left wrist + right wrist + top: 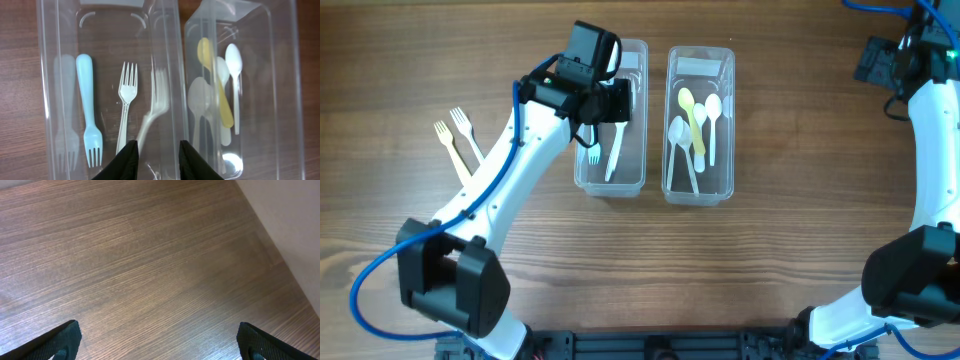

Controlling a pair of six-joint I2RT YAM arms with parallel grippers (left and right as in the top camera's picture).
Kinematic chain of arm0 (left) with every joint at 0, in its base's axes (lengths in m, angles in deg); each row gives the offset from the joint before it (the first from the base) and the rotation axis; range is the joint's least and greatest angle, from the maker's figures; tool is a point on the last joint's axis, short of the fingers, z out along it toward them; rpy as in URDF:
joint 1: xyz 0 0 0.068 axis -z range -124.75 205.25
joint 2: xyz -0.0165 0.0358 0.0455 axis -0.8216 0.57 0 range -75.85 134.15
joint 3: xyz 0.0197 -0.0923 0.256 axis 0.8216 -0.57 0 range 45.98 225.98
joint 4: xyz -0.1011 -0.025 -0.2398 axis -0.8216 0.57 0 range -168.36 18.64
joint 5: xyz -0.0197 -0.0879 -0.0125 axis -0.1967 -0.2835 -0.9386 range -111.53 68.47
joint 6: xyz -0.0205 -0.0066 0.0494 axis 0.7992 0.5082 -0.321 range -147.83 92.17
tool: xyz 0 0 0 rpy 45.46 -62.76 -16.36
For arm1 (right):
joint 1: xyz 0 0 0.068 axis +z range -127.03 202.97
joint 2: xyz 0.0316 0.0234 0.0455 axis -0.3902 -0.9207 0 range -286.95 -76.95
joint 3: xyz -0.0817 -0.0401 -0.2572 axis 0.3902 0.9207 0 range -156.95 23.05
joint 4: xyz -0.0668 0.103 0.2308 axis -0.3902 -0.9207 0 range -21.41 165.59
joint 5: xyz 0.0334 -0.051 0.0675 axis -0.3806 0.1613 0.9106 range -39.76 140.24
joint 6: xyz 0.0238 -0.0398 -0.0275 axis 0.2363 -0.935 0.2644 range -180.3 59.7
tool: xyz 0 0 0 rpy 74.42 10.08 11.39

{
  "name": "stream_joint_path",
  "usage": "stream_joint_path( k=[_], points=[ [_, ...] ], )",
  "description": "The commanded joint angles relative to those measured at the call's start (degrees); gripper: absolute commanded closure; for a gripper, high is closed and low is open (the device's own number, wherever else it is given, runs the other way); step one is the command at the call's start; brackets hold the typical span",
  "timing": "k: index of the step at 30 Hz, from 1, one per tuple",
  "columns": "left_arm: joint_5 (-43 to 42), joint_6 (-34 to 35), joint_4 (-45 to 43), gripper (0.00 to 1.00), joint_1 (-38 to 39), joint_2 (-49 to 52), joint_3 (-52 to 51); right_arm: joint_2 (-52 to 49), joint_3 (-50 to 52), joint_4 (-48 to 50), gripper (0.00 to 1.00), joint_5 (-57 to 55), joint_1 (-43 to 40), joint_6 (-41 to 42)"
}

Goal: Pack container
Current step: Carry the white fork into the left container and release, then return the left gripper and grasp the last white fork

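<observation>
Left gripper (157, 144) hung over the left container (47, 75), jaws partly parted, gripping nothing, a blurred white fork (152, 107) just beyond them. Right gripper (160, 340), wide open, hovered over the table (150, 255) far right.

Two containers stand side by side in the middle of the table (800, 150), with their long walls close together. In the left container (610, 188) the forks (86, 90) lie next to each other along its length. In the right container (700, 195) the spoons (697, 125) lie partly one over another. Left of the left container, on the table itself, two more forks (459, 119) lie beside each other. The left gripper (155, 147) is above the left container.
</observation>
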Motion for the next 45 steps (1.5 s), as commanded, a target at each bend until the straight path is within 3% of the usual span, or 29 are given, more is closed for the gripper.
stream_joint_path(
  k=[1, 4, 10, 18, 24, 27, 30, 35, 45],
  points=[
    [2.7, 0.3, -0.2, 0.71, 0.1, 3.1, 0.7, -0.5, -0.5, 0.0, 0.0, -1.0, 0.3, 0.4],
    [3.5, 0.3, -0.9, 0.63, 0.1, 4.1, 0.7, -0.5, -0.5, 0.0, 0.0, -1.0, 0.3, 0.4],
    [4.4, 0.3, -2.7, 0.64, -0.2, 1.9, 2.2, -0.5, -0.5, 0.0, 0.0, -1.0, 0.3, 0.4],
    [17.6, 0.4, -0.3, 0.62, -5.3, -3.1, 3.3, -0.5, -0.5, 0.0, 0.0, -1.0, 0.3, 0.4],
    [17.9, 9.5, 9.0, 0.6, -15.0, -3.0, 3.3, -0.5, -0.5, 0.0, 0.0, -1.0, 0.3, 0.4],
    [17.9, 11.7, 11.1, 0.66, -20.9, -2.1, 2.9, -0.5, -0.5, 0.0, 0.0, -1.0, 0.3, 0.4],
    [17.9, 11.9, 11.1, 0.57, -25.7, -1.2, 2.1, -0.5, -0.5, 0.0, 0.0, -1.0, 0.3, 0.4],
    [17.9, 11.9, 11.1, 0.54, -31.8, 1.9, 1.8, -0.5, -0.5, 0.0, 0.0, -1.0, 0.3, 0.4],
    [17.6, 11.8, 6.9, 0.55, -35.4, 14.5, 1.8, -0.5, -0.5, 0.0, 0.0, -1.0, 0.3, 0.4]
  ],
)
